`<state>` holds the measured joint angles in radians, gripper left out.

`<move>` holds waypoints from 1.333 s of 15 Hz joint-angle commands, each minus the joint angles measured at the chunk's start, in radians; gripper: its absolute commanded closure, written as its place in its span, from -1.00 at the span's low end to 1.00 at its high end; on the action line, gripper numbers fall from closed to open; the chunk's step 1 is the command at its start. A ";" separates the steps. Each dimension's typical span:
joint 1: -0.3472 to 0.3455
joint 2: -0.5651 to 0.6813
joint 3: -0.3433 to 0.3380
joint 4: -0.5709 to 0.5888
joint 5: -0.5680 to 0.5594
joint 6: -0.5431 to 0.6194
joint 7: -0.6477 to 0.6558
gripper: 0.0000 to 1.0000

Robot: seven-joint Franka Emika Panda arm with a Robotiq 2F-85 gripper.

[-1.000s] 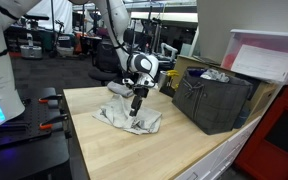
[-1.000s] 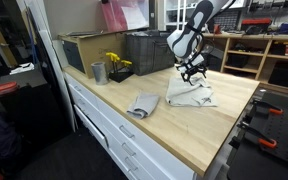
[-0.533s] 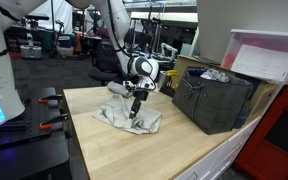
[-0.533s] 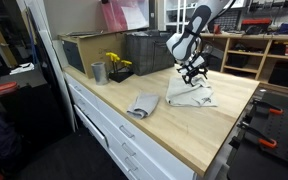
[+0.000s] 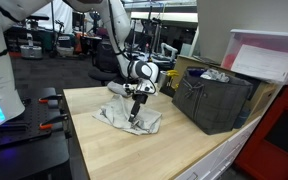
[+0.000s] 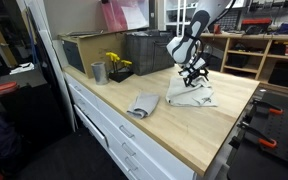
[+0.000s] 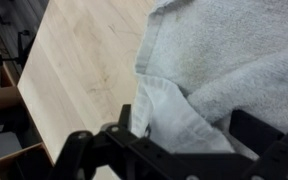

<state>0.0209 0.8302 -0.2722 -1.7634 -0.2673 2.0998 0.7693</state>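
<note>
A crumpled grey-white towel [image 5: 129, 117] lies on the wooden worktop [image 5: 114, 150]; it also shows at the far right as the towel [image 6: 191, 94]. My gripper [image 5: 134, 108] hangs just above it, fingers pointing down, and shows again as the gripper [image 6: 196, 79]. In the wrist view the gripper [image 7: 184, 135] stands open, its dark fingers either side of a raised white fold of the towel [image 7: 169, 115]. The fold sits between the fingers but is not pinched. A second, folded grey cloth [image 6: 142, 104] lies apart on the worktop.
A dark crate [image 5: 216, 98] stands on the worktop beside the towel, with a box [image 5: 267, 58] behind it. A metal cup [image 6: 99, 72] and a dark tray with yellow items [image 6: 118, 67] stand along the back. Worktop edge [image 7: 29, 70] is near.
The gripper has shifted slightly over the towel; its jaws stay open. The towel has not visibly moved.
</note>
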 commanded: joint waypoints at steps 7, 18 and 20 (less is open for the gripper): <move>0.035 0.018 -0.053 0.019 -0.098 -0.127 0.002 -1.00; 0.054 0.024 -0.091 0.035 -0.265 -0.288 0.052 -1.00; 0.051 0.026 -0.093 0.037 -0.287 -0.318 0.069 -1.00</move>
<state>0.0674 0.8485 -0.3544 -1.7465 -0.5198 1.8420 0.8122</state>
